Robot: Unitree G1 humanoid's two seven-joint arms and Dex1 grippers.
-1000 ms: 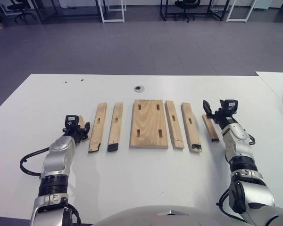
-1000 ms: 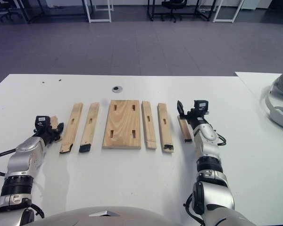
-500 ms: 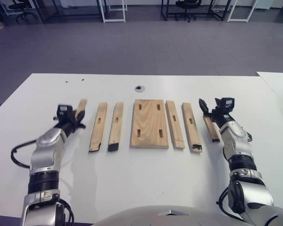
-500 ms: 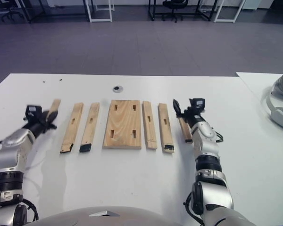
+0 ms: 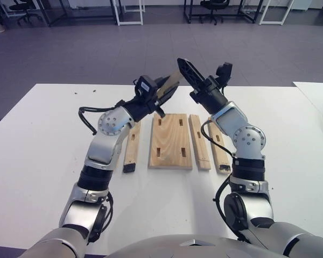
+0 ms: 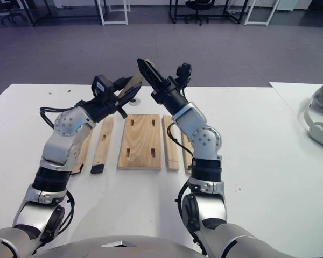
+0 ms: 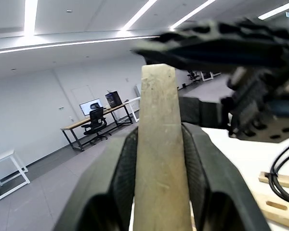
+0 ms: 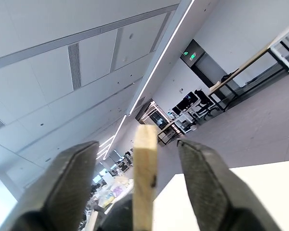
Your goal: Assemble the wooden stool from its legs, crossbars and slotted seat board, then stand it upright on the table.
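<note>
So far nothing is joined: in the eye view legs [image 5: 199,142] lie beside the seat board [image 5: 170,141], a crossbar [image 5: 171,83] held above it. In the left wrist view it is clamped by the left gripper [image 7: 159,137]; in the right wrist view, straddled untouched by the right gripper [image 8: 139,147], partly open

Leftmost leg [image 6: 83,152] mostly behind arm, rightmost leg [image 5: 219,156] partly so, crossbar [image 7: 158,144] partly inside left end effector [image 5: 156,103]

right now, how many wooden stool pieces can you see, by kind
seat board: 1
slotted legs lying flat on the table, two partly hidden: 4
crossbar held in the left gripper: 1
total: 6
</note>
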